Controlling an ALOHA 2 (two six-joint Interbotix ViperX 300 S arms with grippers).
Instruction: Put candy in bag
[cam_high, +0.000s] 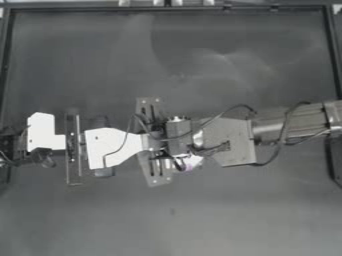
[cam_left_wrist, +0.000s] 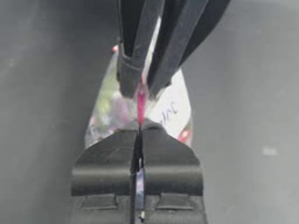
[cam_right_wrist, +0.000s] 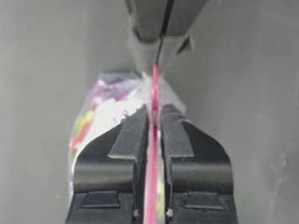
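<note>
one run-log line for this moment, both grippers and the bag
left gripper: shut on clear plastic zip bag pink seal strip | right gripper: slightly open around same strip | bag: held mid-table | loose candy: not visible

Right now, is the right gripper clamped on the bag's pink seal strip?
No, in the right wrist view the right gripper is slightly open around the pink seal strip of the bag.

My left arm (cam_high: 110, 146) shows white housings on a grey frame; my right arm (cam_high: 294, 122) has a silvery tube, grey plate and looping black cables. Both grippers' fingers (cam_left_wrist: 169, 164) are dark, wedge-shaped, with stepped ridges.
</note>
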